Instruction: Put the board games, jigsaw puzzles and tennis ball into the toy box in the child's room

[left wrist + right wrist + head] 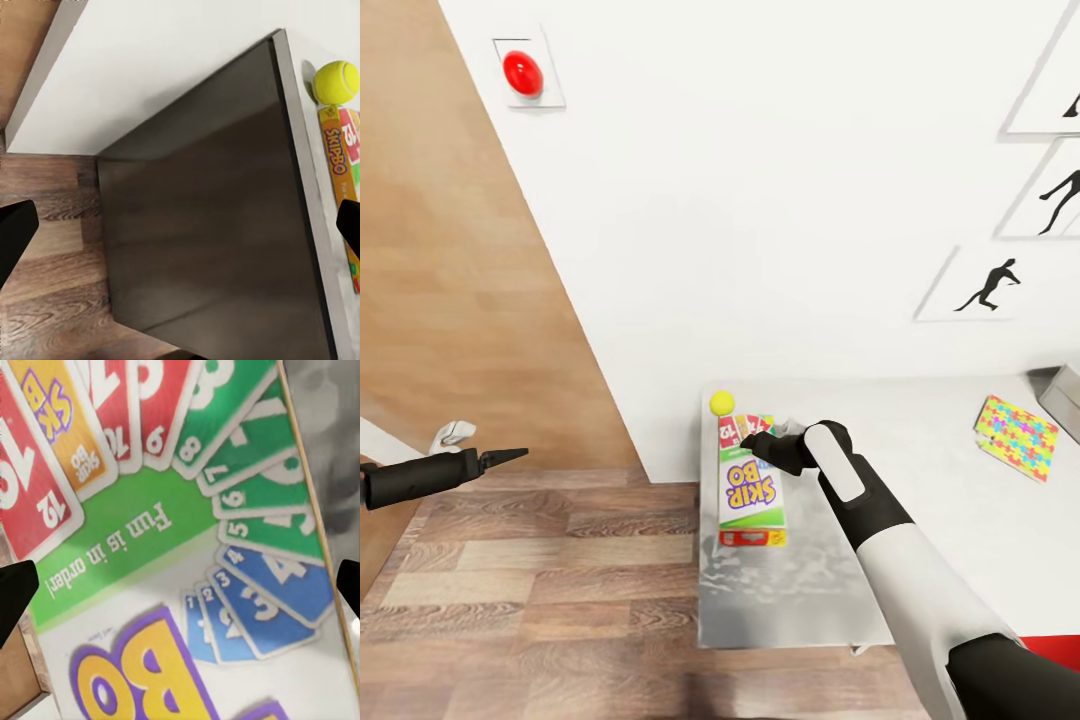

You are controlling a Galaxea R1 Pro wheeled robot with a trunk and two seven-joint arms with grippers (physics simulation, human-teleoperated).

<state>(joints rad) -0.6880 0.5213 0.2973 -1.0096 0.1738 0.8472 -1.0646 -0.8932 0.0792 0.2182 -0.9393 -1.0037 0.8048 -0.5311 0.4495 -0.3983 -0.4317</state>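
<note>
One flat glossy SKIP BO box (750, 487) lies under the spread right end effector (758, 441), beside a fuzzy tennis ball (722, 403)

Bright, even simulator light; soft shadows, slightly blurred close-ups.

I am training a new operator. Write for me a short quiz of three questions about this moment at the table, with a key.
1. What lies directly under the right gripper?
A) the flat green, yellow and red "SKIP BO" card box
B) a blue game box
C) bare wooden floor
2. True or false: the left gripper hangs over the wood-plank floor, beside the table.
3. Fill in: the small yellow-green tennis ball rests on the pale grey table, at the card box's end nearer the white ____.

Key: 1 A; 2 true; 3 wall.
</note>
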